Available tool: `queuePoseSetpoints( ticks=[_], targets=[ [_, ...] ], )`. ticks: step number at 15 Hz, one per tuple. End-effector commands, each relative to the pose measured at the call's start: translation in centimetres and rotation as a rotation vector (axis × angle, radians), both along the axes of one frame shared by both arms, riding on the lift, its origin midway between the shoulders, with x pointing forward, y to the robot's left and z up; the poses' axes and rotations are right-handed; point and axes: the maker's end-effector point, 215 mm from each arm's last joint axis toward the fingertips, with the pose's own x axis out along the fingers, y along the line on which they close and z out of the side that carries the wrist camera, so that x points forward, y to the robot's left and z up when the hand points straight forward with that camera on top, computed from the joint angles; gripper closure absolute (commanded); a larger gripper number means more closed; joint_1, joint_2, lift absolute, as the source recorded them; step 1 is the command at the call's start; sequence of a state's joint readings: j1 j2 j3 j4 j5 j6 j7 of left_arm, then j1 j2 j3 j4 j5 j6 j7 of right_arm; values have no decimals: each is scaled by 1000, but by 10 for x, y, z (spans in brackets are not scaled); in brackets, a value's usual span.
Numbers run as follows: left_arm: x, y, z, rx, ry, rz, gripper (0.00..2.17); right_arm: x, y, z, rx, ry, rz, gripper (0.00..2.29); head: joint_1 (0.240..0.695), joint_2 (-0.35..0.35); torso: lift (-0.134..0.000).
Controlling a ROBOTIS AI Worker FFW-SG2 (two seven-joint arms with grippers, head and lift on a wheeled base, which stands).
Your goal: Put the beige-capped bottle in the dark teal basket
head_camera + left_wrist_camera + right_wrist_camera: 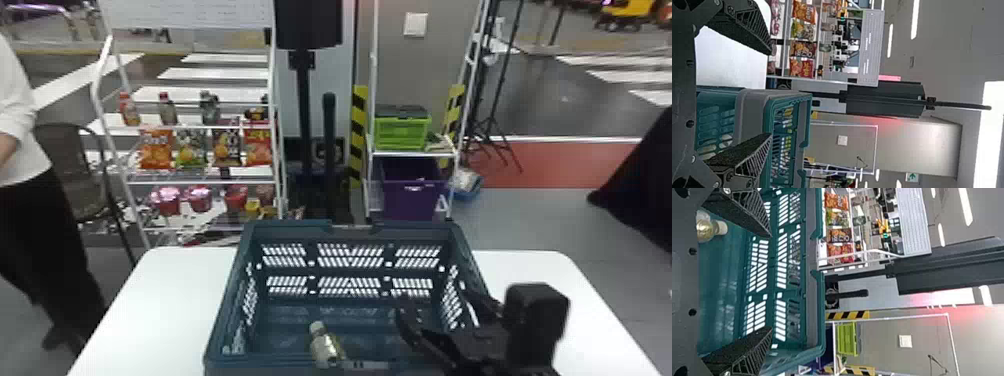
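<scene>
Inside the dark teal basket (350, 231), the beige-capped bottle (326, 347) leans or lies near the front wall, left of centre. My right gripper (435, 312) is at the basket's right part, to the right of the bottle and apart from it. In the right wrist view, the right gripper (770, 282) has its fingers wide apart with nothing between them, and the bottle (707, 229) shows beyond one finger, inside the basket (719, 286). My left gripper (770, 94) stands open beside the basket (807, 117) in the left wrist view, holding nothing.
A white table (175, 290) carries the basket. Behind it are a white rack (200, 182) with snack bags, bottles and cups, and another rack (410, 154) holding a green crate (402, 132) and a purple bin (412, 195). A person stands at the far left.
</scene>
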State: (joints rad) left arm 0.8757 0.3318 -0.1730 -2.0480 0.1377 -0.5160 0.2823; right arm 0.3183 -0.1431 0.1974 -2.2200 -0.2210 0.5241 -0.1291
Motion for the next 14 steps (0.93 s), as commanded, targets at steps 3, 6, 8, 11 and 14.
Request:
queuePoseSetpoints(
  ticks=[3, 6, 8, 11, 14],
  targets=[
    [1, -1, 2, -1, -2, -2, 154, -48, -33, -14, -24, -38, -64, 43, 499, 0, 0],
    [1, -1, 3, 1, -4, -6, 154, -73, -50, -16, -17, -86, -88, 43, 499, 0, 0],
    [2, -2, 4, 2, -4, -9, 154, -88, -56, -12, -2, -125, -100, 43, 499, 0, 0],
    [2, -3, 5, 2, -5, -12, 154, -103, -61, -12, 14, -161, -114, 43, 499, 0, 0],
    [3, -3, 6, 1, -5, -12, 154, -112, -61, -18, 24, -160, -113, 46, 499, 0, 0]
  ],
)
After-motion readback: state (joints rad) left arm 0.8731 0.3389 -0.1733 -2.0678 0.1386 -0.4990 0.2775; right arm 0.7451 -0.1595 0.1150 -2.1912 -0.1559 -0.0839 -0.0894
